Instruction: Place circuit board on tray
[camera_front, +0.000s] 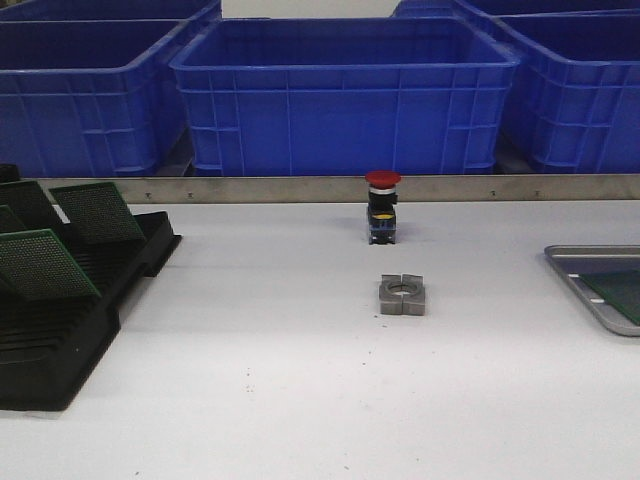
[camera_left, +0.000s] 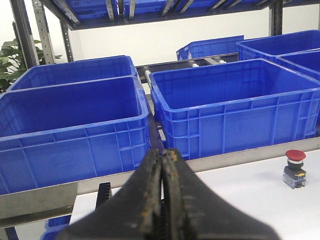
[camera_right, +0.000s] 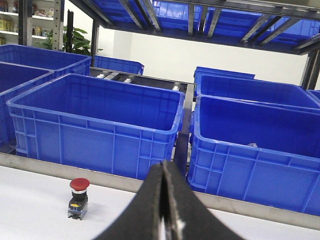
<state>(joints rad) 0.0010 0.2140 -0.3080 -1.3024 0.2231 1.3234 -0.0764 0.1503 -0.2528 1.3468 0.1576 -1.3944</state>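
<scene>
Tray (camera_front: 572, 262) at right edge of table (camera_front: 280, 390), cut off by frame; green circuit board (camera_front: 622, 292) lies flat inside. More green boards (camera_front: 42, 262) lean in black slotted rack (camera_front: 70, 330) at far left. Metal block (camera_front: 402, 295) mid-table, red pushbutton (camera_front: 382, 206) behind it. Left end effector (camera_left: 162, 200) pressed together, empty. Right end effector (camera_right: 163, 200) likewise.

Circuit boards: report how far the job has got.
Done: one green board already lies in the tray. In hand: nothing; the left claw and right claw are both shut and empty. Left: several circuit boards stand in the black rack.
</scene>
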